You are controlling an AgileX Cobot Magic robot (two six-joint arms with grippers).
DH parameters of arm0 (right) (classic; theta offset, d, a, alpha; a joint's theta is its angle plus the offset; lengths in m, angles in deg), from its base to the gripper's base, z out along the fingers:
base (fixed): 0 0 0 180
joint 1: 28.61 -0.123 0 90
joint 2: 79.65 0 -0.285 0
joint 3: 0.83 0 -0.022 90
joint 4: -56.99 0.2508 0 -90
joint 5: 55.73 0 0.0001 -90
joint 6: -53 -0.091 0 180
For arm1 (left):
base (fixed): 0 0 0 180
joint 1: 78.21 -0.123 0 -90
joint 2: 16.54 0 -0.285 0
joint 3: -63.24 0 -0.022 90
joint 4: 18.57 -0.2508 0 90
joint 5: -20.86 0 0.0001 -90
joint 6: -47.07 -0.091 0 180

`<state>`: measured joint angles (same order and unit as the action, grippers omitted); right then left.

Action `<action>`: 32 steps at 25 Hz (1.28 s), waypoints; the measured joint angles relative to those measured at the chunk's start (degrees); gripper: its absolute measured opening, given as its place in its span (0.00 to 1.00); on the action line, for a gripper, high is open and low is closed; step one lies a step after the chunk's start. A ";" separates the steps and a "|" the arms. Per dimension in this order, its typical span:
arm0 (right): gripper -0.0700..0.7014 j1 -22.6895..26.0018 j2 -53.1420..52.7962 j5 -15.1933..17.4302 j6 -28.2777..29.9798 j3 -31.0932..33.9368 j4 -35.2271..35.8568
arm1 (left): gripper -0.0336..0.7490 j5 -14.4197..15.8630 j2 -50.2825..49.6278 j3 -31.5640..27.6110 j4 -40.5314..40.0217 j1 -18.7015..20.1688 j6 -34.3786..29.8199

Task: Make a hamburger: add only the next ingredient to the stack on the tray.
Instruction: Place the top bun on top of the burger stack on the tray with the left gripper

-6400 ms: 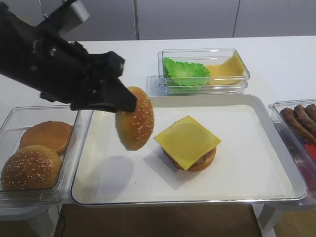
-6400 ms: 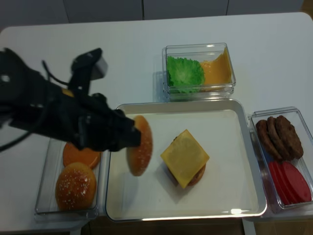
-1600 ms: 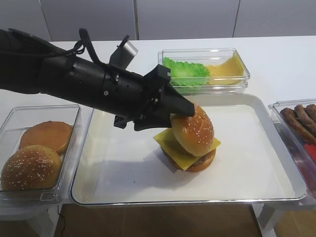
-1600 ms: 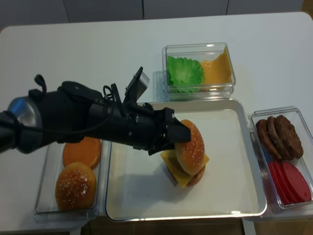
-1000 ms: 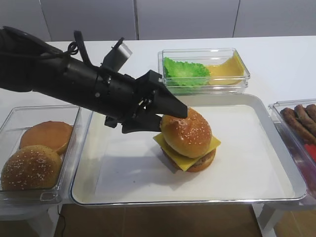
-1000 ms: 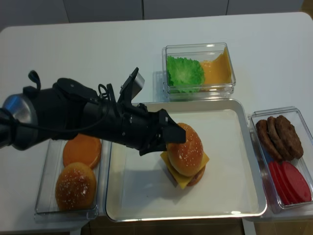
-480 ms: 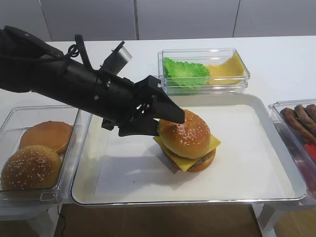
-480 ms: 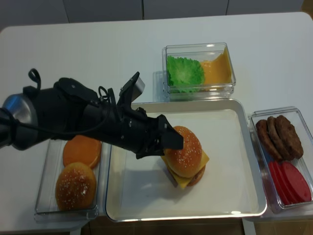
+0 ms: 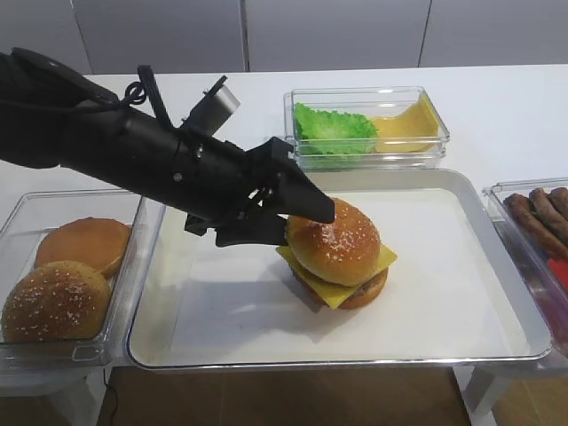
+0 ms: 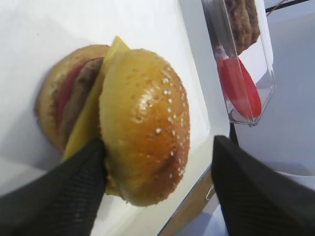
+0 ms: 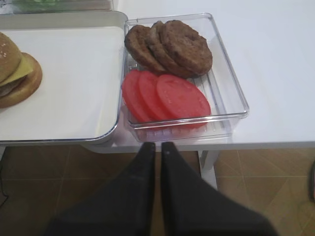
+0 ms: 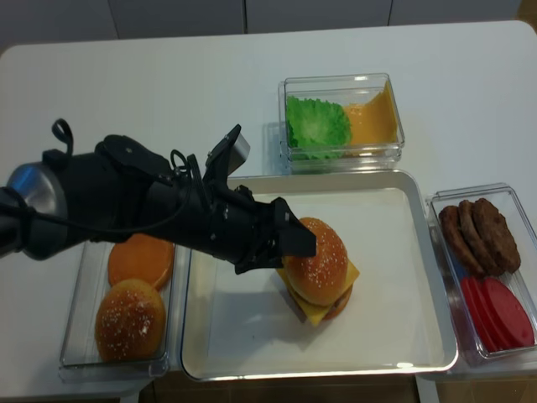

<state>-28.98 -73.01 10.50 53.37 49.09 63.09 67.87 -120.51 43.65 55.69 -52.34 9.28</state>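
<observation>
1. Exterior high: the left gripper (image 9: pixel 297 217) reaches over the tray (image 9: pixel 497 342), its fingers spread to either side of the bun top (image 9: pixel 334 241). The bun top sits, seeds up, on the cheese (image 9: pixel 380 257) of the stack (image 9: pixel 355 288), near the middle of the tray. A box (image 9: pixel 22 351) left of the tray holds two more buns.
2. Right wrist: the right gripper (image 11: pixel 156 147) hangs in front of the table edge with its fingers pressed together, holding nothing. Beyond it a clear box (image 11: pixel 231 93) holds patties (image 11: pixel 170 46) and tomato slices (image 11: pixel 167 96), just beside the tray's (image 11: pixel 64 19) corner.
3. Left wrist: the bun top (image 10: pixel 145 123) fills the gap between the dark fingers (image 10: pixel 64 191); one touches its lower edge, the other stands apart from it.
4. Realsense: the left gripper (image 12: pixel 285 243) is against the bun top's (image 12: pixel 320 256) left side, and the cheese (image 12: pixel 312 312) corner juts out below. Behind the tray (image 12: pixel 436 353) a box holds lettuce (image 12: pixel 317 124).
</observation>
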 joint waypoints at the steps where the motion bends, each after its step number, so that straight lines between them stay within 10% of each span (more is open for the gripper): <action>1: 0.13 0.00 0.00 0.00 0.00 0.00 0.00 | 0.67 -0.11 0.00 0.00 0.00 0.37 0.11; 32: 0.13 0.00 0.00 0.00 0.00 0.00 0.00 | 0.82 -3.19 0.47 0.00 -5.31 1.47 0.21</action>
<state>-28.98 -73.01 10.50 53.37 49.09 63.09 64.68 -120.04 43.65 50.38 -50.88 9.49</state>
